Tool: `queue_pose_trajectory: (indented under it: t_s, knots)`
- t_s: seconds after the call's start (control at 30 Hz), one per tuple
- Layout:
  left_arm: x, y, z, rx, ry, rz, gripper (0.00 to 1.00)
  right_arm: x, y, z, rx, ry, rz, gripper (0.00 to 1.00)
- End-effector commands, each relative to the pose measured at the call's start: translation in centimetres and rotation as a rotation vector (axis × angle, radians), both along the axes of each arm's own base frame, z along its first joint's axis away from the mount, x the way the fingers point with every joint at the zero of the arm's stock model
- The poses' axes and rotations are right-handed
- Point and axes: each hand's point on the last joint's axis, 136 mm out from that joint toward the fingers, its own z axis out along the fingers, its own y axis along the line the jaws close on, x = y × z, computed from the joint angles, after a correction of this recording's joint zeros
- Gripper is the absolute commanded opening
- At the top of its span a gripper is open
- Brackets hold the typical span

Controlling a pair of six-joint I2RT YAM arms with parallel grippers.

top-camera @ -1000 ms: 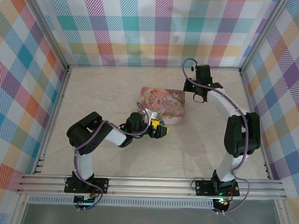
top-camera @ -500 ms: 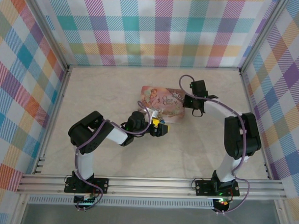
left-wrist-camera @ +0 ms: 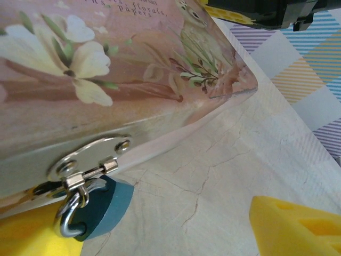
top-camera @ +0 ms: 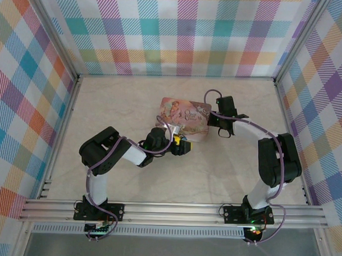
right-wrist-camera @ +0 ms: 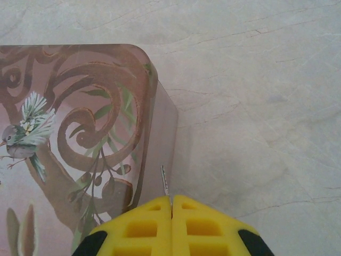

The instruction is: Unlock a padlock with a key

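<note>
A blue padlock [left-wrist-camera: 101, 209] hangs by its silver shackle from the metal hasp [left-wrist-camera: 89, 160] on the front of a pink flowered box [top-camera: 185, 117]. My left gripper [left-wrist-camera: 160, 242] is open in front of the hasp. The padlock sits just inside its left yellow finger [left-wrist-camera: 26, 237], and the right finger [left-wrist-camera: 298, 229] stands well apart from it. My right gripper [right-wrist-camera: 171, 205] is shut on the key [right-wrist-camera: 165, 182], whose thin blade sticks out from the closed yellow pads. It hovers at the box's right corner [right-wrist-camera: 152, 69], by the right gripper [top-camera: 221, 127] in the top view.
The box lies on a pale marble-patterned table [top-camera: 237, 164] with checked walls [top-camera: 180, 33] around it. A metal rail [top-camera: 174, 209] runs along the near edge. Open floor lies to the right of the box.
My right gripper has come from behind the box down along its right side, still holding the key. The left gripper stays at the padlock, its fingers a little closer together.
</note>
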Motion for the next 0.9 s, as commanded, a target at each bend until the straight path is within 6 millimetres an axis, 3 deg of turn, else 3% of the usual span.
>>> queue_pose_trajectory:
  t_s: [0.0, 0.33, 0.6, 0.87]
  knots:
    - [0.3, 1.0, 0.7, -0.012, -0.013, 0.032, 0.77, -1.1, 1.3, -0.2, 0.041, 0.017, 0.034, 0.00]
    - [0.5, 3.1, 0.9, -0.012, -0.008, 0.075, 0.73, -1.2, 1.3, -0.3, 0.044, 0.019, 0.032, 0.00]
    - [0.8, 2.8, 0.9, -0.017, 0.002, 0.063, 0.64, -1.5, 2.0, -0.6, 0.049, 0.024, 0.042, 0.00]
    - [1.4, 2.4, 0.4, -0.009, 0.016, 0.062, 0.69, -1.7, 2.6, -0.5, 0.059, 0.021, 0.057, 0.00]
